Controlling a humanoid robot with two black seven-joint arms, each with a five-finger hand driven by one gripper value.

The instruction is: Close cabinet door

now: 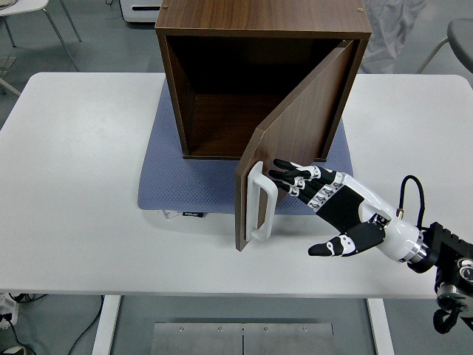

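Observation:
A dark brown wooden cabinet (259, 22) stands open-fronted on a blue-grey mat (170, 177). Its door (299, 122), hinged at the right, is swung to roughly half shut, its free edge pointing toward the table's near side. A white handle (259, 203) sits on the door's outer face near that edge. My right hand (325, 203) reaches in from the lower right, fingers stretched flat, fingertips (284, 174) against the door's outer face just right of the handle, holding nothing. The left arm is out of view.
The white table (74, 185) carries the mat and cabinet. A chair (29, 15) stands at the far left, another chair (458, 37) at the far right. A person's light clothing (395, 29) shows behind the cabinet.

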